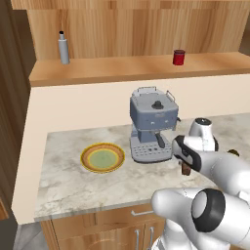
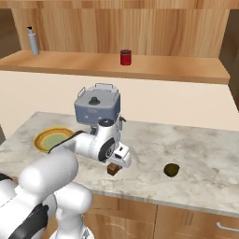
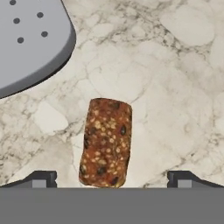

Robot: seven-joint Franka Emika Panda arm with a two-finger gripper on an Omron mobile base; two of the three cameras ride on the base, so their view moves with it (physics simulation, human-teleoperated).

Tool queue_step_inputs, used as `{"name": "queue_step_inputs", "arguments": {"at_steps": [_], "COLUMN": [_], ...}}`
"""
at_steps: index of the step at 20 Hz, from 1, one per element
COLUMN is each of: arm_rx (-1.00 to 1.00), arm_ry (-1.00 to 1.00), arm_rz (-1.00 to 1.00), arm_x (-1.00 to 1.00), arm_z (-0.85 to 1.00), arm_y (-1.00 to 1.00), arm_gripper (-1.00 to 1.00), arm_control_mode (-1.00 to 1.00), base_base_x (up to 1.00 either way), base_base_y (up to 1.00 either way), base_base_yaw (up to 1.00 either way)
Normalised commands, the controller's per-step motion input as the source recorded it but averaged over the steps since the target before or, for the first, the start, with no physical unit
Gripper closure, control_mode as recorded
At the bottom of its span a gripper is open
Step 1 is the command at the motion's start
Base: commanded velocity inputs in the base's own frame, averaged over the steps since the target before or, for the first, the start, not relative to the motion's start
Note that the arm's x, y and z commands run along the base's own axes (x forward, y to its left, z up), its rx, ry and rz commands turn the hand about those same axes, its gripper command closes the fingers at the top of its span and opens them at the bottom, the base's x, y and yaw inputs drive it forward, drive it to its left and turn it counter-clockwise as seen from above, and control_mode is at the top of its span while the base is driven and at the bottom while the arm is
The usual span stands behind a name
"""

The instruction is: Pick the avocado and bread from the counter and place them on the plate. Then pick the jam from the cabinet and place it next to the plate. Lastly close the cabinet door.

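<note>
The gripper [image 3: 112,179] hangs wide open directly over the bread [image 3: 106,142], a fingertip [image 3: 41,178] on either side. The loaf lies on the counter [image 2: 196,144] near its front edge, beside the coffee machine [image 2: 97,109], its long axis running across the jaws' closing line.

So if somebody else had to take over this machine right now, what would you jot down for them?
Pincer: open, empty, hanging just above the bread, tips either side of it.
Bread: on the counter in front of the coffee machine.
Avocado: on the counter, off to the right.
Plate: left of the coffee machine, nothing on it.
Done: nothing yet.
Left: bread and avocado onto the plate, then the jam, then the cabinet door.
</note>
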Motion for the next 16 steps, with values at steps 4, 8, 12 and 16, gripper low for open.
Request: {"name": "queue_step_inputs", "arguments": {"at_steps": [4,8,12,16], "arm_rx": [0.0,0.0,0.0,0.0], "arm_ry": [0.01,0.02,0.02,0.0], "arm_rz": [0.0,0.0,0.0,0.0], "arm_x": [0.07,0.12,0.14,0.14], "arm_z": [-0.19,-0.19,-0.19,-0.19], "arm_y": [0.0,0.0,0.0,0.0], "arm_gripper": [-1.0,-1.0,-1.0,-1.0], "arm_control_mode": [-1.0,-1.0,-1.0,-1.0], "base_base_x": [0.0,0.0,0.0,0.0], "base_base_y": [0.0,0.0,0.0,0.0], "base_base_yaw": [0.0,0.0,0.0,0.0]}}
